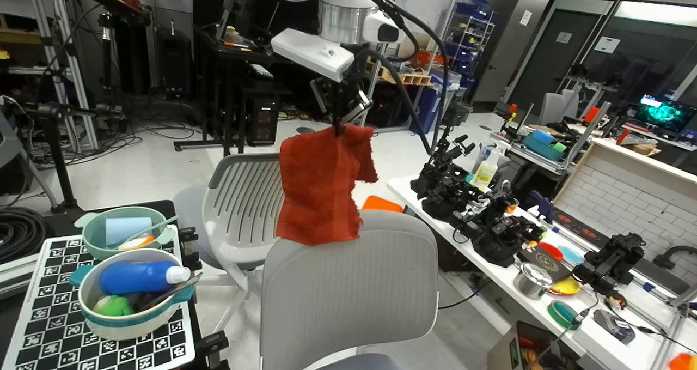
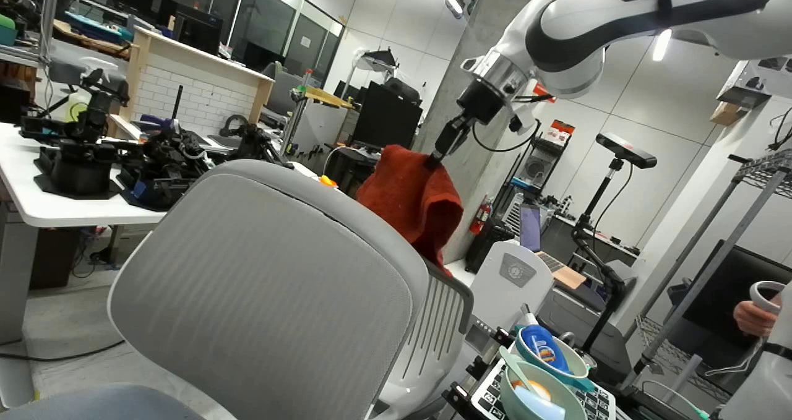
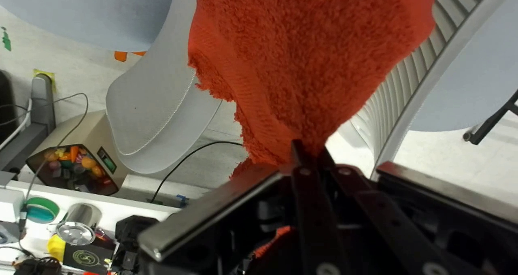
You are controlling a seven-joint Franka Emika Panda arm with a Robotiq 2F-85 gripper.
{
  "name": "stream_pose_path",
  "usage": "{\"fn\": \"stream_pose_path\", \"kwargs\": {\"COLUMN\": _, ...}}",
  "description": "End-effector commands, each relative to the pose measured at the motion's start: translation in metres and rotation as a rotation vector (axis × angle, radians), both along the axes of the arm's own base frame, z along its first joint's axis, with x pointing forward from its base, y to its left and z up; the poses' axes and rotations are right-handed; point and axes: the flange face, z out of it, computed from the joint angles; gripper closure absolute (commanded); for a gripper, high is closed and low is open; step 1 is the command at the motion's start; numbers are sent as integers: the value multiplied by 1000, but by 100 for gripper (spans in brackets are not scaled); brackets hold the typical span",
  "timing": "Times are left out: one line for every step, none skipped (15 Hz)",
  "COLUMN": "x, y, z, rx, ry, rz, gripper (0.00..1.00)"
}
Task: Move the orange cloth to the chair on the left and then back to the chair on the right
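Observation:
The orange-red cloth [image 1: 318, 187] hangs from my gripper [image 1: 338, 130], whose fingertips are shut on its top. The cloth also shows in an exterior view [image 2: 402, 188] and fills the upper middle of the wrist view [image 3: 311, 56]. A grey chair with a smooth back [image 1: 348, 288] stands nearest in both exterior views. A second chair with a slatted back [image 1: 245, 206] stands beyond it. In the wrist view the cloth hangs between the smooth back [image 3: 158, 105] and the slatted back [image 3: 408, 80]. I cannot tell whether its lower edge touches the smooth-backed chair.
A stand with a checkered board [image 1: 52, 315] holds a pot [image 1: 122, 326] and a green bowl [image 1: 92, 242] with items in them. A white table [image 1: 484, 266] carries black robot devices and dishes. A bin of toys [image 3: 75, 165] stands beside it.

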Motion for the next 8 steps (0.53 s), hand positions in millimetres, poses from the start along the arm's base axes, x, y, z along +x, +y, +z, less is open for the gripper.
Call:
{"fn": "stream_pose_path", "kwargs": {"x": 17, "y": -26, "z": -20, "rx": -18, "ry": 0, "rz": 38, "gripper": 99}}
{"fn": "stream_pose_path", "kwargs": {"x": 21, "y": -35, "z": -30, "rx": -19, "ry": 13, "rz": 45, "gripper": 99}}
{"fn": "stream_pose_path", "kwargs": {"x": 24, "y": -42, "z": -37, "rx": -20, "ry": 22, "rz": 51, "gripper": 99}}
{"fn": "stream_pose_path", "kwargs": {"x": 27, "y": -50, "z": -46, "rx": -21, "ry": 31, "rz": 57, "gripper": 99}}
{"fn": "stream_pose_path", "kwargs": {"x": 30, "y": -56, "z": -54, "rx": -23, "ry": 41, "rz": 62, "gripper": 99}}
{"fn": "stream_pose_path", "kwargs": {"x": 33, "y": -60, "z": -61, "rx": -25, "ry": 52, "rz": 68, "gripper": 99}}
{"fn": "stream_pose_path", "kwargs": {"x": 36, "y": -64, "z": -67, "rx": -28, "ry": 61, "rz": 73, "gripper": 99}}
{"fn": "stream_pose_path", "kwargs": {"x": 39, "y": -66, "z": -71, "rx": -29, "ry": 67, "rz": 78, "gripper": 99}}
